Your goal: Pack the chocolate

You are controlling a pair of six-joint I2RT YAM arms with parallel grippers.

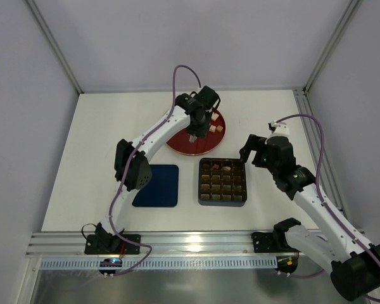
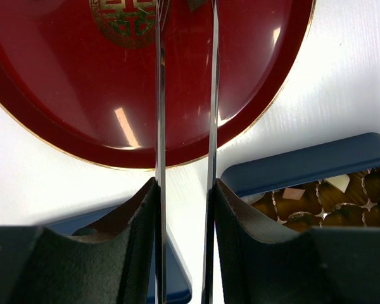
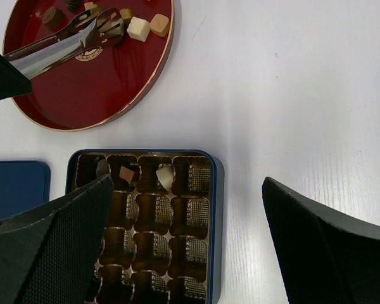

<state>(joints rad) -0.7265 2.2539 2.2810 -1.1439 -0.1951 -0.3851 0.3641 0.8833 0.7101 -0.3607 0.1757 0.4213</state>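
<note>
The left gripper (image 2: 185, 187) is clamped on a pair of metal tongs (image 2: 159, 95). One finger presses on each outer side, and the two thin arms run forward side by side with a narrow gap between them. In the right wrist view the tongs reach over a red plate (image 1: 180, 147), with their tips among the loose chocolate (image 3: 138, 29). I cannot tell whether a piece is caught between the tips. The loose pieces are white, tan and brown. In the top view they lie on the plate between 1 and 3 o'clock of its middle, and the left gripper hangs over the plate near its centre.

The right gripper (image 1: 248, 151) has its fingers wide apart and holds nothing. It hovers above the table (image 1: 101, 126) at about 2 o'clock of the tray (image 1: 222, 201), just off that corner.

The tray sits at 5 o'clock of the plate, apart from it. Three more bits of chocolate lie in its 12 o'clock row, in neighbouring cells starting at the 9 o'clock end: one dark, one brown, one white. The dark one is partly hidden by a finger in the right wrist view.

A navy lid (image 1: 156, 185) lies flat at 9 o'clock of the tray, with a strip of table between them.
</note>
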